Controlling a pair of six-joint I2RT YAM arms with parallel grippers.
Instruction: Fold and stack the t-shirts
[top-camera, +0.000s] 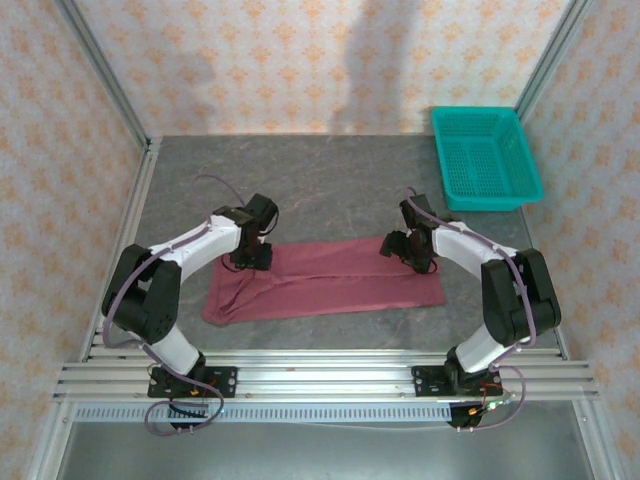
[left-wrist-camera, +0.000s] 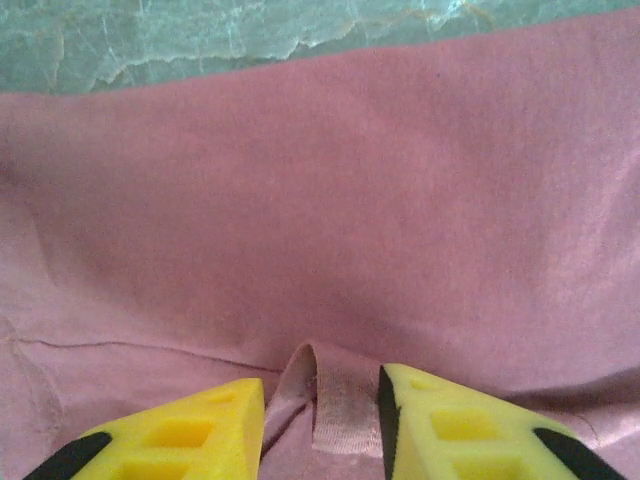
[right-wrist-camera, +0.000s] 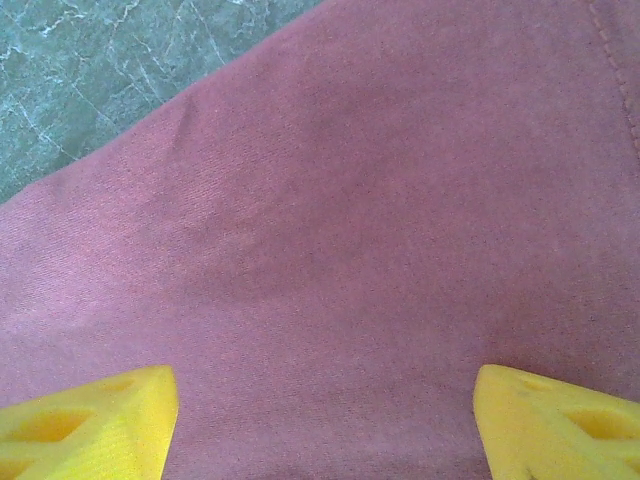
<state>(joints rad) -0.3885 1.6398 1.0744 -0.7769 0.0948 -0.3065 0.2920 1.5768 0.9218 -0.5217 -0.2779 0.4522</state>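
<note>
No text, label, brand, number or sign can be read in any view. On the maroon t-shirt (top-camera: 330, 280) only plain cloth is turned up, and no lettering is seen on it. On the wallpaper (top-camera: 300, 60) at the far side, a repeated ornament is printed, not letters.

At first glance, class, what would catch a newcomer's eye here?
A maroon t-shirt, folded into a long strip, lies across the middle of the table. A teal basket sits at the far right corner. A fold of cloth stands between the yellow fingers of the left end effector.
</note>
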